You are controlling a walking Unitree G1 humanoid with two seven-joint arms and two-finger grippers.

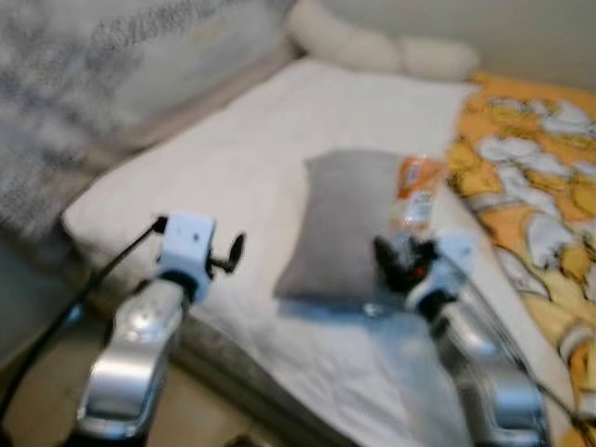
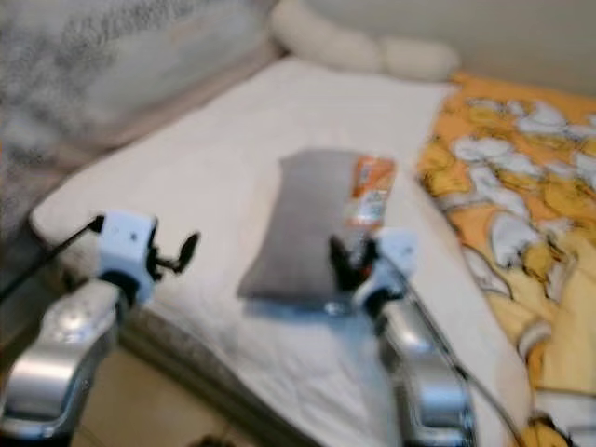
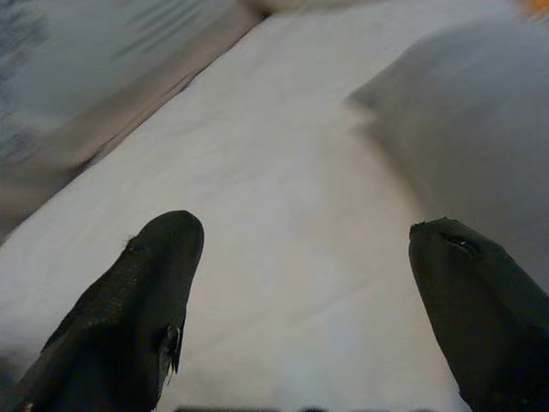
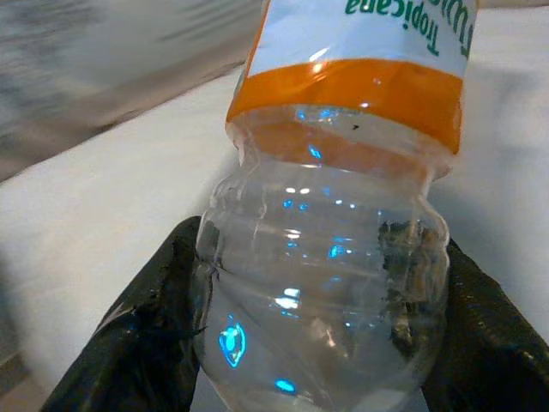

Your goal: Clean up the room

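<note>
A clear plastic bottle (image 4: 326, 257) with an orange Tropicana label (image 1: 416, 191) is held up near the right edge of a grey pillow (image 1: 340, 223) on the bed. My right gripper (image 1: 399, 264) is shut on the bottle's clear lower end, with one black finger (image 4: 146, 335) on each side. My left gripper (image 3: 309, 249) hangs open over the white sheet (image 1: 214, 177) near the bed's front left corner, holding nothing. Its fingers (image 1: 233, 250) stand left of the pillow.
An orange cartoon-print blanket (image 1: 531, 168) covers the bed's right side. A white bolster (image 1: 372, 47) lies at the bed's far end. A grey patterned cloth (image 1: 74, 84) runs along the left. Bare floor (image 1: 37, 391) shows below the bed's near edge.
</note>
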